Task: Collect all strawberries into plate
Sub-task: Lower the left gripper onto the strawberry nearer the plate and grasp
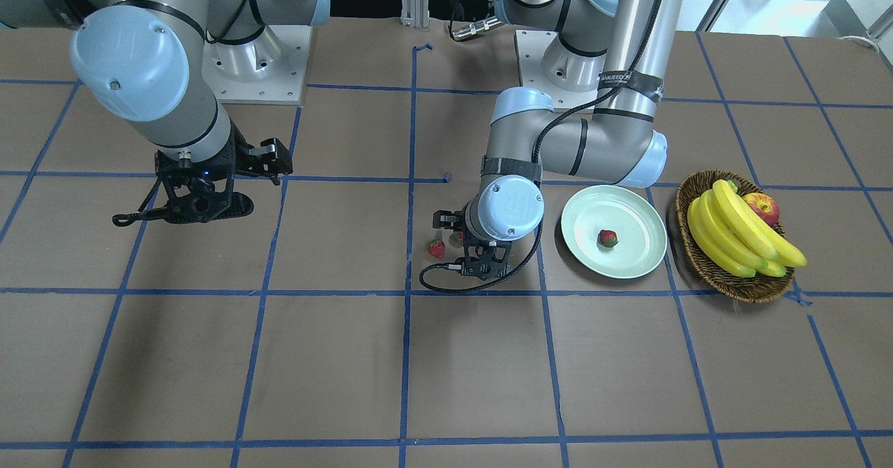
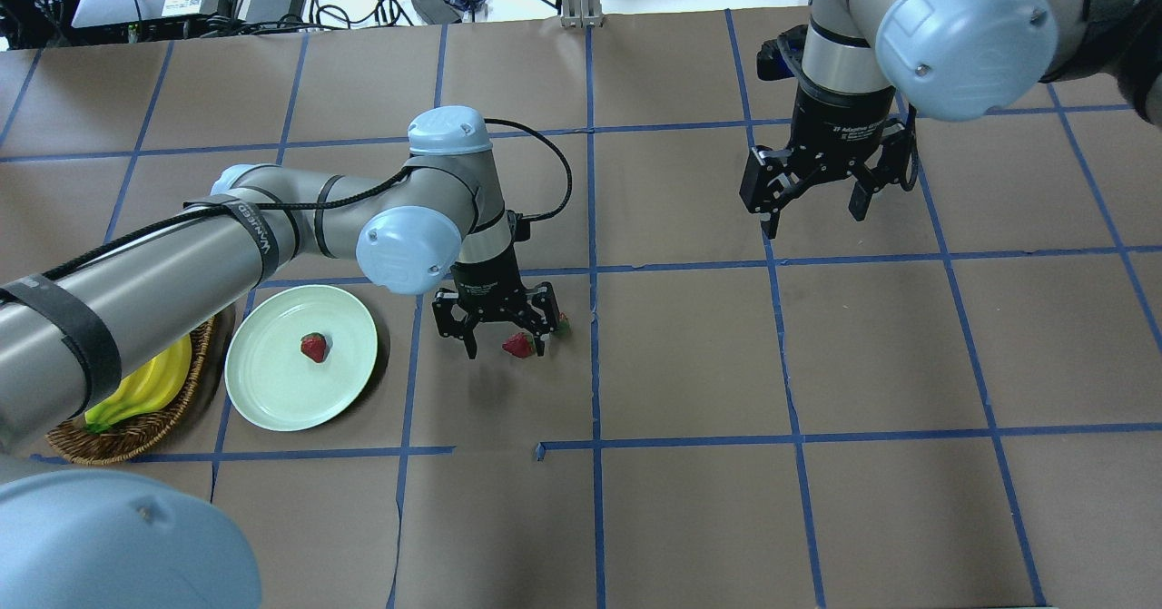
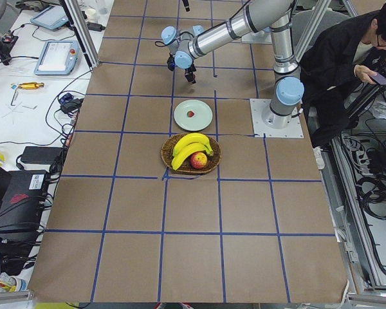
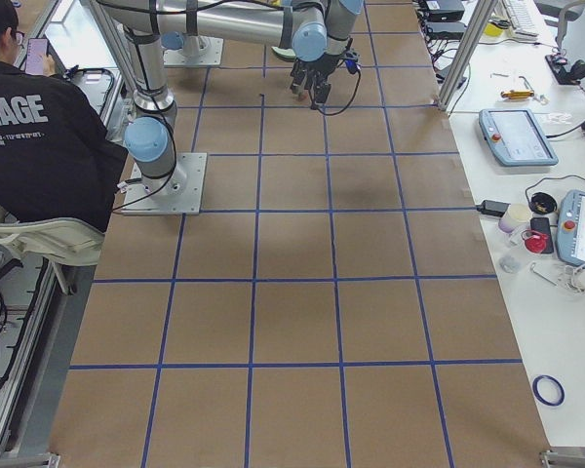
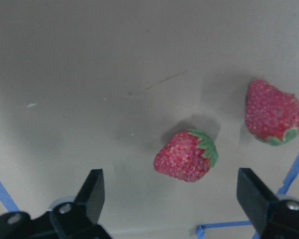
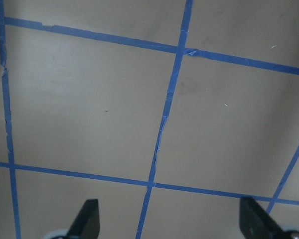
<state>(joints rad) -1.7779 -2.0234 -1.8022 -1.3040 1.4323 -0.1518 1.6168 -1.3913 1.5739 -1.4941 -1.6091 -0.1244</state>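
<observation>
The mint-green plate (image 2: 263, 400) (image 1: 579, 210) holds one strawberry (image 2: 314, 348) (image 1: 608, 238). Two more strawberries lie on the brown table to the plate's right in the overhead view. One strawberry (image 2: 519, 346) (image 5: 186, 155) sits between the spread fingers of my left gripper (image 2: 504, 344) (image 5: 172, 194), which is open and low over it. The other strawberry (image 2: 561, 323) (image 5: 274, 113) lies just outside the right-hand finger. My right gripper (image 2: 814, 219) (image 6: 172, 219) hangs open and empty over bare table, far from the fruit.
A wicker basket (image 1: 739, 290) (image 2: 118, 441) with bananas (image 1: 732, 231) and an apple (image 1: 762, 208) stands beside the plate. Blue tape lines grid the table. A person (image 3: 341, 64) sits near the arm bases.
</observation>
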